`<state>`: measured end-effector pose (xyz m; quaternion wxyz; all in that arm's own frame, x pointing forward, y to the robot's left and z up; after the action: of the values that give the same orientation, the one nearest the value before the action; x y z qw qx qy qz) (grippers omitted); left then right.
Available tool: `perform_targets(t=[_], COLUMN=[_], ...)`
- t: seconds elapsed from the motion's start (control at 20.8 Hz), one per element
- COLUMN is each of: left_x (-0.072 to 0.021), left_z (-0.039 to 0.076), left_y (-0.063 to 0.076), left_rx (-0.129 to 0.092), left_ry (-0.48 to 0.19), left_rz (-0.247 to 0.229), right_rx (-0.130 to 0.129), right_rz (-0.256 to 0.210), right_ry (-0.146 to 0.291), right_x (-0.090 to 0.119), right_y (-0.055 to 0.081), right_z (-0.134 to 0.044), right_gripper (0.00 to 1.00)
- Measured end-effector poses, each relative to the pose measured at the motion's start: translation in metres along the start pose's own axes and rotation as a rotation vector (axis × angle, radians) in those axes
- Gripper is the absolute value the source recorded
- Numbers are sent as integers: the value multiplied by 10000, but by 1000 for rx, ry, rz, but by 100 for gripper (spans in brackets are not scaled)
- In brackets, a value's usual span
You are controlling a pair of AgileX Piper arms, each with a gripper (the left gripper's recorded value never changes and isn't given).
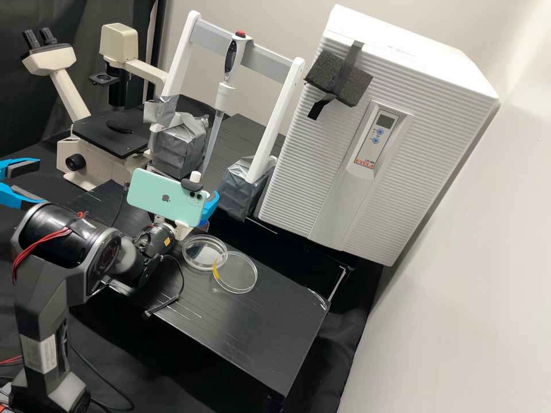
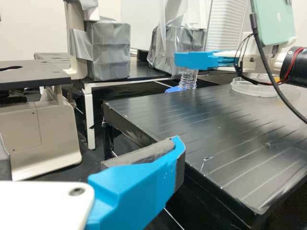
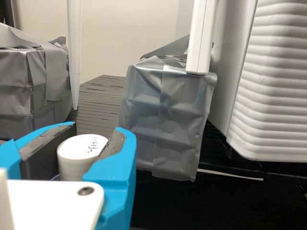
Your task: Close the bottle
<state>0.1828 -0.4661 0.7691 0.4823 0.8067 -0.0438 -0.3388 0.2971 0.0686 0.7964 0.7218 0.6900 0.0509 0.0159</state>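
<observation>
My right gripper [image 3: 76, 146] is shut on a white cap [image 3: 82, 149] with handwriting on top, held between the grey pads. Seen from the left wrist, the right gripper [image 2: 201, 60] hangs over the far part of the bench, with a small clear ribbed bottle [image 2: 190, 79] directly under it. From above, the cap [image 1: 196, 176] pokes up between the right gripper's fingers, behind a mint-green phone. My left gripper [image 1: 16, 180] stands open at the far left, well away from the bottle, with nothing between its fingers [image 2: 139, 187].
Two clear petri dish halves [image 1: 221, 263] lie on the black bench [image 1: 258, 327] near the right gripper. Tape-wrapped blocks [image 1: 179, 143] hold a white pipette stand. A microscope [image 1: 97, 143] stands back left and a large white ribbed cabinet [image 1: 379, 143] to the right.
</observation>
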Motion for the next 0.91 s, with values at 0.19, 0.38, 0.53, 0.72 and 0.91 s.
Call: perform_targets(t=[0.19, 0.38, 0.53, 0.72, 0.91], left_x=[0, 0, 0, 0, 0], left_z=[0, 0, 0, 0, 0], left_y=[0, 0, 0, 0, 0], left_rx=[0, 0, 0, 0, 0], left_ry=[0, 0, 0, 0, 0], left_rz=[0, 0, 0, 0, 0], right_rx=[0, 1, 3, 8, 8], right_rz=[3, -10, -16, -25, -24], right_ry=[2, 16, 16, -2, -1], right_x=[-3, -6, 14, 33, 35], right_y=[8, -29, -57, -99, -101], right_z=[-7, -48, -51, -14, -12], right_gripper=[0, 0, 0, 0, 0])
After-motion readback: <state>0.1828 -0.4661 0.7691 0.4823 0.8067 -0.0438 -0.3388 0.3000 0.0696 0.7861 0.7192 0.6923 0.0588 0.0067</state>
